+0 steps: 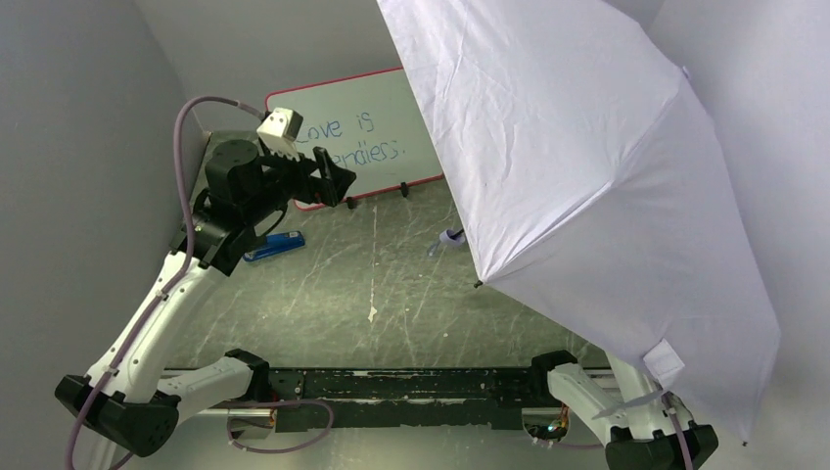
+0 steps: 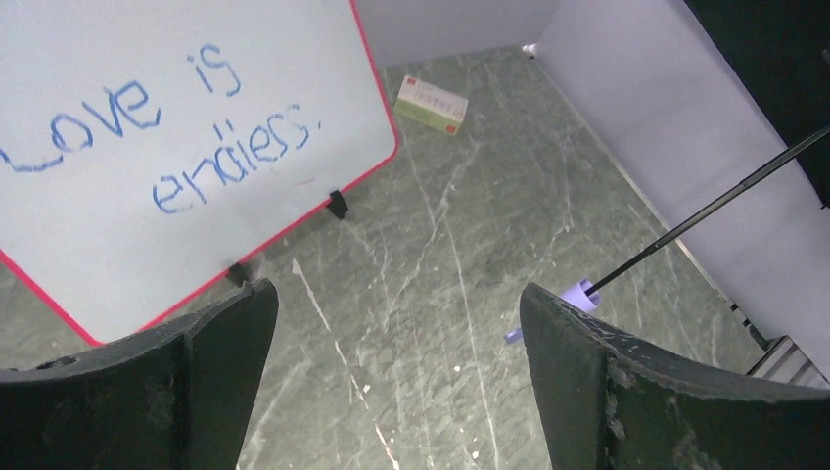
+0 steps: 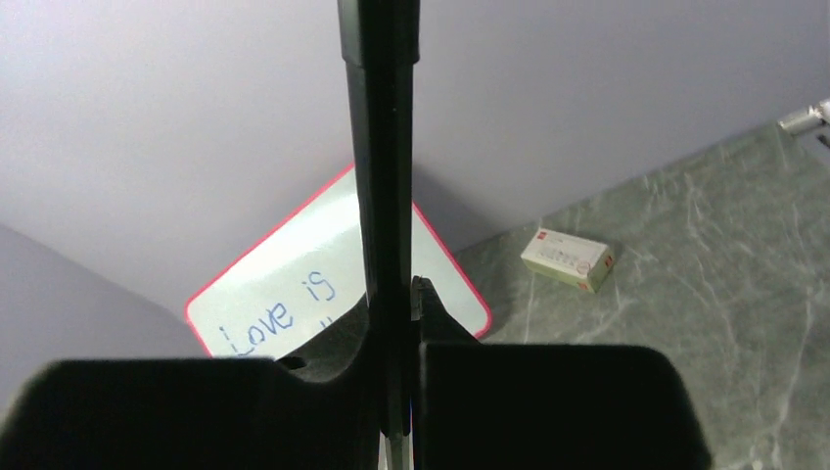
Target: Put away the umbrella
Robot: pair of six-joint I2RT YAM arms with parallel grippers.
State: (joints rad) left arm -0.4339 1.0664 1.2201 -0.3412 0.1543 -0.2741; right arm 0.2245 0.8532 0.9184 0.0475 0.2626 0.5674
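The umbrella (image 1: 587, 166) stands open, its pale lavender canopy filling the right side of the top view and hiding my right gripper there. Its thin black shaft (image 2: 714, 204) slants down to the small lavender handle (image 2: 579, 294), which hangs over the table's middle (image 1: 448, 236). In the right wrist view my right gripper (image 3: 393, 304) is shut on the black shaft (image 3: 382, 147), which runs straight up between the fingers. My left gripper (image 1: 343, 186) hangs open and empty above the table in front of the whiteboard; the handle peeks out beside its right finger (image 2: 626, 382).
A red-framed whiteboard (image 1: 372, 117) with blue writing leans at the back. A small green and white box (image 2: 432, 104) lies by the back wall behind the canopy. A blue object (image 1: 274, 247) lies under my left arm. Grey walls close in left, back and right.
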